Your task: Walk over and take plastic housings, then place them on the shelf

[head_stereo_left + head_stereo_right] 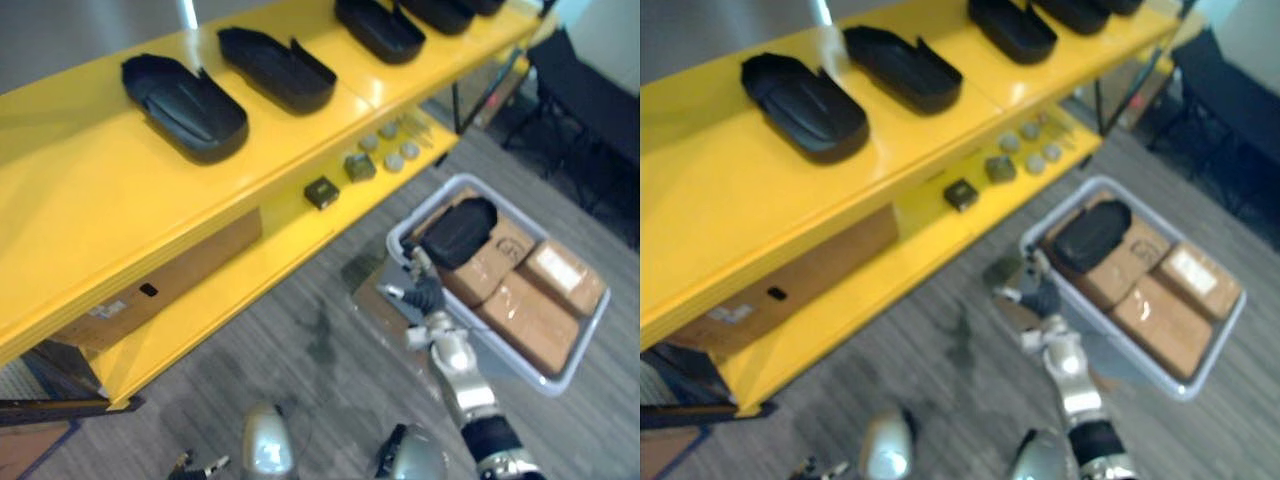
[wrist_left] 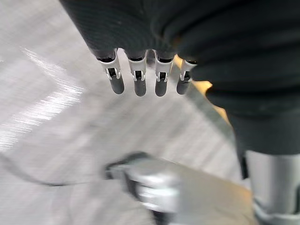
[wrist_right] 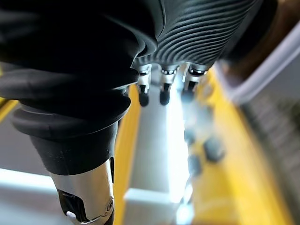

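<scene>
while right hand (image 1: 425, 292) hovers by bin (image 1: 560, 385), housing (image 1: 458, 232) lies diagonal inside.

At the top edge, right of centre, the housings (image 1: 445, 12) are cut off. The parts (image 1: 392, 152) on the lower shelf (image 1: 300, 245) are too small to identify. At lower left the upper shelf (image 1: 90, 190) hides most of a box (image 1: 165, 282). The right wrist view's dark lumps (image 3: 213, 149) are blurred.

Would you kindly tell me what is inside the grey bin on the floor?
In the grey bin, one black housing lies on top of brown cardboard boxes. Whatever sits beneath the boxes is covered and cannot be seen.
</scene>
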